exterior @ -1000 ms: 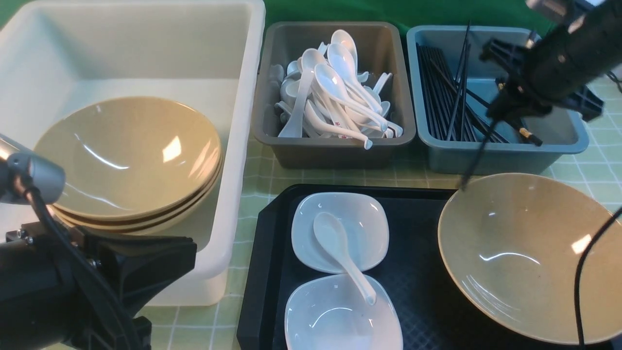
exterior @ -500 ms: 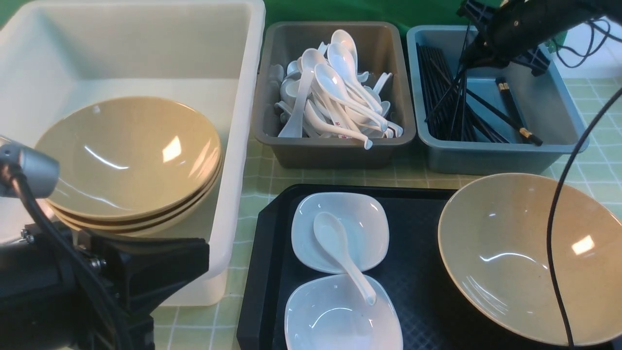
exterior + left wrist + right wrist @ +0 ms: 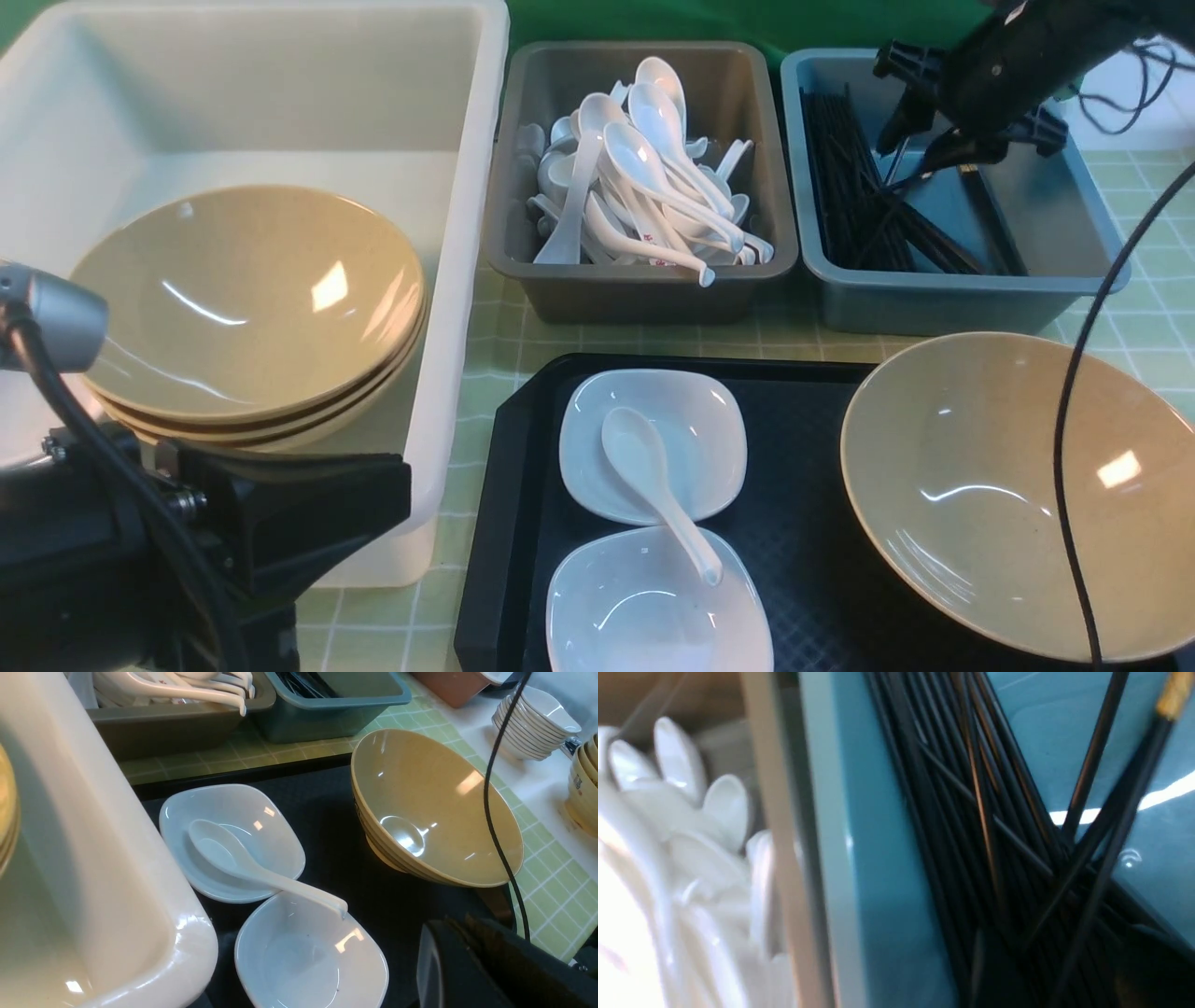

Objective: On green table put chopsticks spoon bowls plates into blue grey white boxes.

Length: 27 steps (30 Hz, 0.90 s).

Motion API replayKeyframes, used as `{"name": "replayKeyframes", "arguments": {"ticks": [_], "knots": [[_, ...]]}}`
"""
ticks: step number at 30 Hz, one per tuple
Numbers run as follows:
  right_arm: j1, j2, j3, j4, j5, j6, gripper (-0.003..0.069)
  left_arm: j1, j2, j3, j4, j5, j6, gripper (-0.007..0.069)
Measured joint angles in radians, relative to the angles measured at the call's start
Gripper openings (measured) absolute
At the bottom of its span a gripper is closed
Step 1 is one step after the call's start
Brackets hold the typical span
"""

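My right gripper point(image 3: 920, 149) hangs over the blue box point(image 3: 934, 299), its two fingers apart and empty, just above the black chopsticks point(image 3: 859, 205) that lie in the box. The right wrist view shows those chopsticks point(image 3: 985, 812) close up. On the black tray point(image 3: 803, 523) are two white square plates point(image 3: 695, 420) point(image 3: 616, 616), a white spoon point(image 3: 653, 481) lying across them, and a tan bowl point(image 3: 1008, 485). My left gripper point(image 3: 308, 504) is high at the front left over the white box's front edge; its fingers show only as one dark mass point(image 3: 467, 961).
The white box holds a stack of tan bowls point(image 3: 243, 299). The grey box point(image 3: 653, 294) between the other boxes is heaped with white spoons point(image 3: 644, 168). Stacks of small bowls point(image 3: 532, 728) stand off the table to the right. A black cable point(image 3: 1074, 420) hangs across the tray bowl.
My right gripper held chopsticks over the blue box; they now lie in the box and the fingers are apart. My left arm has crept slightly to the right.
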Motion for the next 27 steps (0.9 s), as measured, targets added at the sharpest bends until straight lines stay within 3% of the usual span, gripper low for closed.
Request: {"name": "replayKeyframes", "arguments": {"ticks": [5,10,15,21,27], "knots": [[0.006,-0.124,0.0,-0.034,0.098,-0.081,0.0404,0.0,0.0,-0.039,0.03,0.021,0.0,-0.0001],[0.074,-0.288,0.046,-0.143,0.173,-0.123,0.0405,0.0,0.0,-0.158,0.174,0.112,-0.002,-0.0001],[0.227,-0.422,0.174,-0.163,0.282,-0.2,0.0405,0.0,0.0,-0.221,0.287,0.203,-0.007,-0.0001],[0.521,-0.47,0.394,-0.159,0.309,-0.229,0.0405,0.0,-0.002,-0.221,0.364,0.301,-0.006,-0.0001],[0.67,-0.394,0.486,-0.156,0.306,-0.186,0.0405,-0.001,-0.041,-0.221,0.372,0.328,-0.001,-0.0001]]}}
